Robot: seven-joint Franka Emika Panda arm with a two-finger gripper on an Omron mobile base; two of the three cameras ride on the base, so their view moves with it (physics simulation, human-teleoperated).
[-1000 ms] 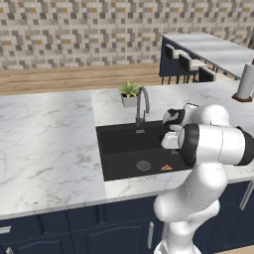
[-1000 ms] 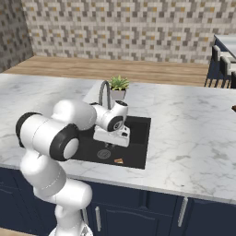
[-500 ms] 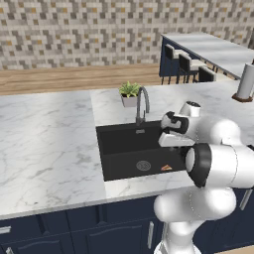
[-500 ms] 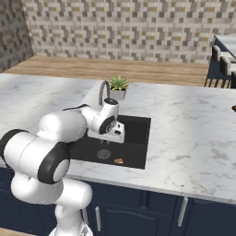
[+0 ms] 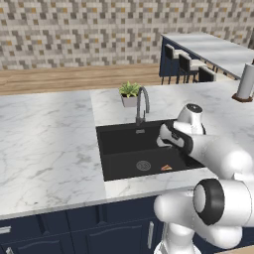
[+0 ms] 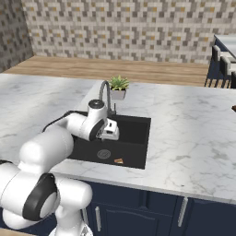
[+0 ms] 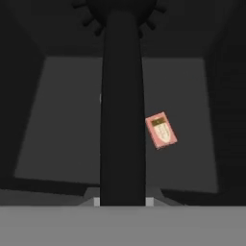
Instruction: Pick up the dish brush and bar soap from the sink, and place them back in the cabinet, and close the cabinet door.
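My gripper (image 7: 123,202) is shut on the dish brush (image 7: 122,120). Its thick black handle runs straight up the hand view to the spiky bristle head at the top edge. The bar soap (image 7: 161,130), a small orange-pink block, lies on the floor of the black sink (image 7: 62,125) just right of the handle. From the base, the gripper (image 5: 166,136) (image 6: 110,131) hangs inside the sink (image 5: 119,141) (image 6: 138,133) near the faucet. The soap (image 5: 166,167) (image 6: 118,161) lies by the front wall, beside the round drain (image 5: 143,165). Cabinets and their doors are in view below the counter.
A chrome gooseneck faucet (image 5: 141,101) (image 6: 105,92) and a small potted plant (image 5: 129,93) (image 6: 118,86) stand behind the basin. White marble counter (image 5: 49,144) surrounds it. Navy base cabinets (image 5: 99,233) run below. My own forearm reaches over the sink's front rim.
The arm's elbow has swung down and toward the counter front. The hand has stayed over the sink and risen slightly.
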